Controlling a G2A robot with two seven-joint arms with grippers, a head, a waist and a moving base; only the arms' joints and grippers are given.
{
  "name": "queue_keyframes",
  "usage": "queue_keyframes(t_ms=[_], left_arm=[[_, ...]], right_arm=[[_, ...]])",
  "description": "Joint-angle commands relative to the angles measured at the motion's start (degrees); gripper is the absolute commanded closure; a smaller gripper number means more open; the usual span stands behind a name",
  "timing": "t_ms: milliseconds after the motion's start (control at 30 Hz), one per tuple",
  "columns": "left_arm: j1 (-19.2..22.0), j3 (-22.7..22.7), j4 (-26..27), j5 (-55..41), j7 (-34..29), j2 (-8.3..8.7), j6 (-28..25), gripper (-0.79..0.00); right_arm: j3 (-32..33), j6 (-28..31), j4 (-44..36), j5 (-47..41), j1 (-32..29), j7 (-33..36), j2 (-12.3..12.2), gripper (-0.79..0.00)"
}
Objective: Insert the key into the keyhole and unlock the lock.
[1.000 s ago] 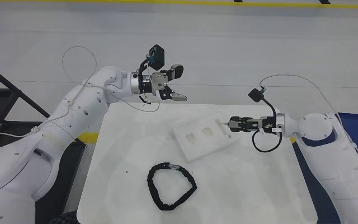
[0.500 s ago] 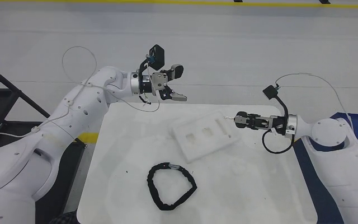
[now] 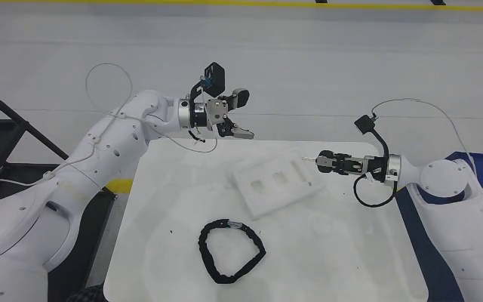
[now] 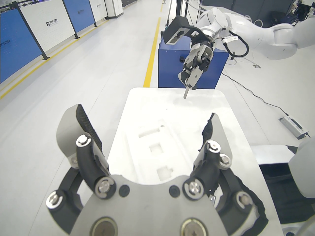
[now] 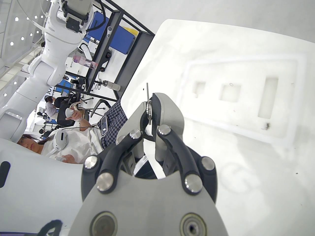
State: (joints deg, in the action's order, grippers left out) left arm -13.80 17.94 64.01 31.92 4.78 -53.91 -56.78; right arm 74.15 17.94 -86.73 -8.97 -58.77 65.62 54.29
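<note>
key (image 5: 147,91) is pinched in my right gripper (image 5: 148,108), jaws closed down on its head, thin blade sticking out past the tips. seen from above, the blade hangs over the table (image 3: 355,249) just beside the near end of the white foam tray (image 3: 275,181); it looks clear of the foam. chain lock (image 3: 230,249) lies coiled near the table's front edge, well apart from the key. its silver-tipped lock body (image 3: 235,224) sits on the loop's far side; which face takes the key is too small to tell. my left gripper (image 3: 243,133) hangs over the table's far edge, jaws spread wide, nothing in them.

my read: key is in hand, carry to the lock not yet made. next move calls for the left to pin the lock body, then lining the blade up with its opening.
</note>
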Motion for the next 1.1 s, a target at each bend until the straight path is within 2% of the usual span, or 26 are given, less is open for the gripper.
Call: queue_keyframes(t_ms=[0,100,167,367,533,633,800,1067], left_arm=[[-1.2,0.6,0.6,3.1,-0.7,0.39,0.8,-0.785],[-4.4,1.5,0.7,5.9,0.2,1.21,1.4,-0.785],[-6.5,2.3,1.4,8.9,1.9,1.95,-0.1,-0.785],[-13.0,2.9,4.8,19.0,9.7,4.36,-1.2,-0.785],[-14.6,0.5,7.1,29.5,15.9,6.88,-1.2,-0.785],[-14.5,-2.0,7.9,35.5,18.4,7.75,-1.2,-0.785],[-13.9,-7.8,7.4,42.0,20.9,7.73,-1.2,-0.785],[-17.2,-8.2,5.6,49.5,19.7,5.66,-1.2,-0.785]], right_arm=[[0.0,0.0,0.0,0.0,0.0,0.0,0.0,0.0],[0.0,0.0,0.0,0.0,0.0,0.0,0.0,0.0],[0.0,0.0,0.0,0.0,0.0,0.0,0.0,0.0],[0.0,0.0,0.0,0.0,0.0,0.0,0.0,0.0],[0.0,0.0,0.0,0.0,0.0,0.0,0.0,0.0],[0.0,0.0,0.0,0.0,0.0,0.0,0.0,0.0],[0.0,0.0,0.0,0.0,0.0,0.0,0.0,0.0],[0.0,0.0,0.0,0.0,0.0,0.0,0.0,0.0]])
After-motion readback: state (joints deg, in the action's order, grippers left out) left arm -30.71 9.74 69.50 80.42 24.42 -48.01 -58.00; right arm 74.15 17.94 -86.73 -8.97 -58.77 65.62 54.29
